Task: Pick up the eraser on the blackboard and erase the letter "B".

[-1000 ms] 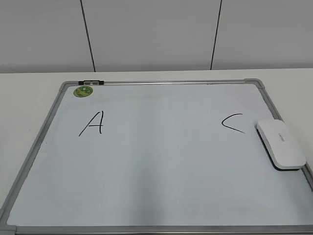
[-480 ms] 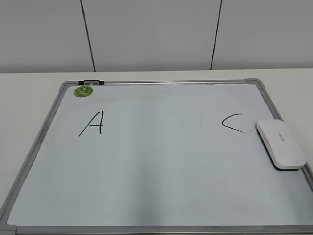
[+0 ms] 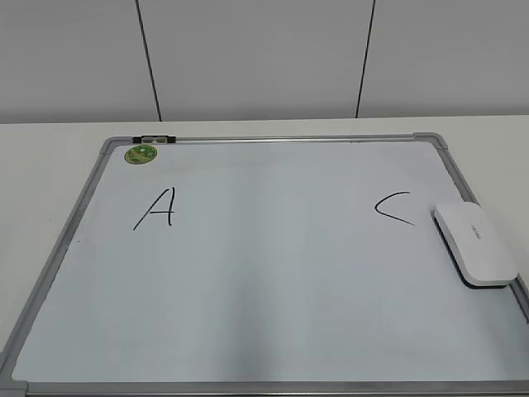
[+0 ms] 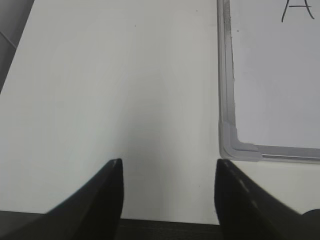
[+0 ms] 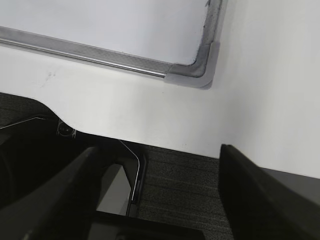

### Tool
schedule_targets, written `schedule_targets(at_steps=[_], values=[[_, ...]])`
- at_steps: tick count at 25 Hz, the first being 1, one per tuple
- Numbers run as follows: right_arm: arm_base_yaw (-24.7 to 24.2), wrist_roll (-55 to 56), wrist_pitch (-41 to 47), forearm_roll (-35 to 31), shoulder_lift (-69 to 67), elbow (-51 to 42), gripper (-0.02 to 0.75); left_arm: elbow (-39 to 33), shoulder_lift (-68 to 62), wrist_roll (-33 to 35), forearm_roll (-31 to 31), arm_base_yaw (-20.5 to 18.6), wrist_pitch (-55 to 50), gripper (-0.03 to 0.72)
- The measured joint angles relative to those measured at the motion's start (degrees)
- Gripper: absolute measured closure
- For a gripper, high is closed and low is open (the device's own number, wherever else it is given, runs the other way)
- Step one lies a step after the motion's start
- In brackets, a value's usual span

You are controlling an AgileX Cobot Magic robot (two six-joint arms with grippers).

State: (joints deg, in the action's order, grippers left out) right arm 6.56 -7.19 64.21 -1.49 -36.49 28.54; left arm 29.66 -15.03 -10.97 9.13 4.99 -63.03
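Note:
The board [image 3: 264, 273] is a white board in a grey frame, lying flat on the table. The white eraser [image 3: 474, 243] rests on its right edge, just right of a black "C" [image 3: 393, 208]. A black "A" [image 3: 156, 208] is on the left. No letter "B" shows between them; the middle is blank. No gripper shows in the exterior view. My left gripper [image 4: 167, 167] is open and empty over the bare table, left of the board's near-left corner [image 4: 235, 145]. My right gripper [image 5: 160, 155] is open and empty at the table's front edge, below the board's near-right corner [image 5: 200, 70].
A round green magnet [image 3: 140, 154] and a small black clip [image 3: 154, 139] sit at the board's far-left corner. A white wall with dark seams stands behind the table. Dark carpet and a metal frame [image 5: 135, 175] lie below the table edge.

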Motion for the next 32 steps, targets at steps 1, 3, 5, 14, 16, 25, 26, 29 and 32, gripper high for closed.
schedule_targets(at_steps=[1, 3, 5, 14, 16, 25, 26, 29, 32], values=[[0.0, 0.0, 0.0, 0.0, 0.0, 0.0, 0.199, 0.0, 0.0, 0.0, 0.0, 0.0, 0.0, 0.251], [0.0, 0.0, 0.0, 0.0, 0.0, 0.0, 0.199, 0.0, 0.0, 0.0, 0.0, 0.0, 0.0, 0.251], [0.0, 0.0, 0.0, 0.0, 0.0, 0.0, 0.199, 0.0, 0.0, 0.0, 0.0, 0.0, 0.0, 0.251], [0.0, 0.0, 0.0, 0.0, 4.2, 0.0, 0.199, 0.0, 2.7, 0.0, 0.0, 0.0, 0.0, 0.251], [0.0, 0.0, 0.0, 0.0, 6.8, 0.0, 0.199, 0.0, 5.0, 0.0, 0.0, 0.0, 0.0, 0.251], [-2.7, 0.0, 0.8, 0.0, 22.3, 0.0, 0.2, 0.0, 13.6, 0.0, 0.0, 0.0, 0.0, 0.251], [-3.2, 0.0, 0.8, 0.0, 23.9, 0.0, 0.2, 0.0, 13.8, 0.0, 0.0, 0.0, -0.1, 0.251], [-4.9, 0.0, 1.0, 0.1, 29.2, 0.0, 0.2, 0.0, 14.0, 0.0, 0.0, 0.0, -0.1, 0.251], [-5.8, 0.0, 1.2, 0.1, 34.4, 0.0, 0.199, 0.0, 14.0, 0.0, 0.0, 0.0, -0.2, 0.251]])
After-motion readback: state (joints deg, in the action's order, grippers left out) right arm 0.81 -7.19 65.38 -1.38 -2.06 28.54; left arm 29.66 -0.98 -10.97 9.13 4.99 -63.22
